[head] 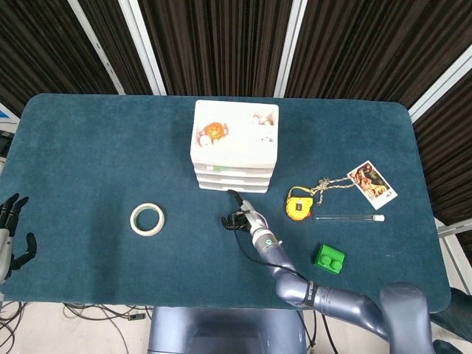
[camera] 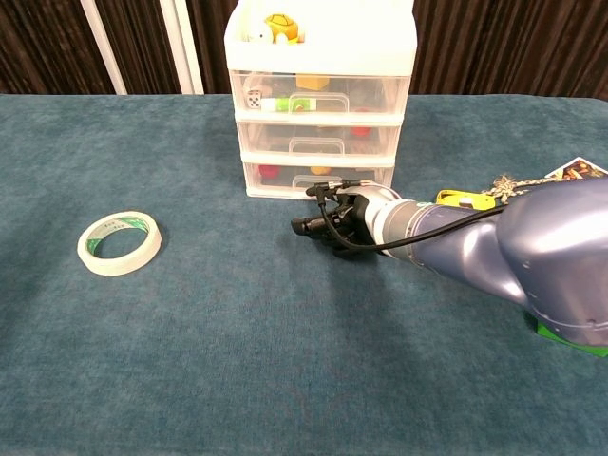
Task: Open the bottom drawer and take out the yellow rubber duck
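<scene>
— What lies around the right hand [camera: 344, 218]?

— The drawer unit [camera: 318, 114] stands just beyond it, bottom drawer [camera: 318, 178] closed; the duck can't be made out. A tape roll [camera: 119, 242] sits far to its left, a yellow tape measure [head: 298, 204] to its right.

— Holding anything?

— Nothing; fingers curled in. The left hand [head: 12, 232] rests open, well apart.

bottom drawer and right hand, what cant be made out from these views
- Bottom drawer, chest view: frosted front blurs its contents; red and orange blobs only, no duck identifiable.
- Right hand, chest view: the handle is visible above the fingers, not hidden by the hand itself.
- Head view: drawer fronts too foreshortened to read.
- Left hand: cut off by the frame edge.
</scene>
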You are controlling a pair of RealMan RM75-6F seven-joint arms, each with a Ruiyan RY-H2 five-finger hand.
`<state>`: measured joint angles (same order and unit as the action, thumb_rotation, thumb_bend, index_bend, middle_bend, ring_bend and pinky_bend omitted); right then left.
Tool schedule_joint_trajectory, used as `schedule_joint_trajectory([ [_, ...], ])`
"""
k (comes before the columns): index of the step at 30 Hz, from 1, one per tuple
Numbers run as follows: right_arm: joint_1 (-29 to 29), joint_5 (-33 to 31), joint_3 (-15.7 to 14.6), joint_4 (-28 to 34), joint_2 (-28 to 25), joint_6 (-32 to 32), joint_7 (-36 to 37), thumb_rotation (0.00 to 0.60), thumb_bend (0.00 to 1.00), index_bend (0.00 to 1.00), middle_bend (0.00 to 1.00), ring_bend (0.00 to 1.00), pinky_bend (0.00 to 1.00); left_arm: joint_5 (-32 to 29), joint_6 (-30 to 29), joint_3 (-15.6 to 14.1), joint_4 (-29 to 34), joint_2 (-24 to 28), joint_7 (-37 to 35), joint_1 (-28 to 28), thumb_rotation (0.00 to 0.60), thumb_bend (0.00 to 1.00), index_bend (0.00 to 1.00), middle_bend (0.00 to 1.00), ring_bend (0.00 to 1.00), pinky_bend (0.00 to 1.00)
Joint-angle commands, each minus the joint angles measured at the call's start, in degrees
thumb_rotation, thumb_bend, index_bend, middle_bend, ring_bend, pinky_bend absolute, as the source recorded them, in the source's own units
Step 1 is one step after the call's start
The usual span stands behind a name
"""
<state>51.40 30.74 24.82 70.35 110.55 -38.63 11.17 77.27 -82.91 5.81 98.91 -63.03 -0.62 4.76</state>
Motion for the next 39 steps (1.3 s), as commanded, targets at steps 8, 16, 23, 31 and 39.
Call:
schedule_joint_trajectory([
  [8,1.2,-0.7,1.4,-2.6,1.2,0.6,-0.8,0.6,0.53,0.0,0.88,0.96,0.99,-0.2,-0.2,0.2,-0.1,0.0,0.5,0.1,0.6,0.61,0.05,0.0,0.0,0.0],
  [16,1.4,-0.8,1.8,-3.1,1.6,0.5,-1.3,0.6,0.53,0.0,0.88,0.96,0.99,-0.3,-0.2,0.2,-0.2,0.0,0.5,0.1,0.6,0.61,0.05,0.0,0.0,0.0],
  [23,1.8,-0.9,1.8,-4.0,2.3,1.3,-1.7,0.6,0.53,0.0,0.88,0.96,0.99,-0.3,-0.4,0.2,-0.5,-0.1,0.5,0.0,0.6,0.61,0.05,0.0,0.0,0.0],
  [31,2.6,-1.5,2.5,-5.9,3.2,1.9,-2.1,0.6,0.53,0.0,0.88,0.96,0.99,-0.8,-0.4,0.5,-0.4,-0.1,0.8,0.1,0.6,0.61,0.05,0.0,0.0,0.0],
  [39,2.8,-0.9,3.0,-7.0,3.7,3.1,-1.6,0.6,0.54,0.0,0.88,0.96,0.99,-1.0,-0.4,0.6,-0.2,0.0,1.1,0.1,0.6,0.61,0.05,0.0,0.0,0.0],
])
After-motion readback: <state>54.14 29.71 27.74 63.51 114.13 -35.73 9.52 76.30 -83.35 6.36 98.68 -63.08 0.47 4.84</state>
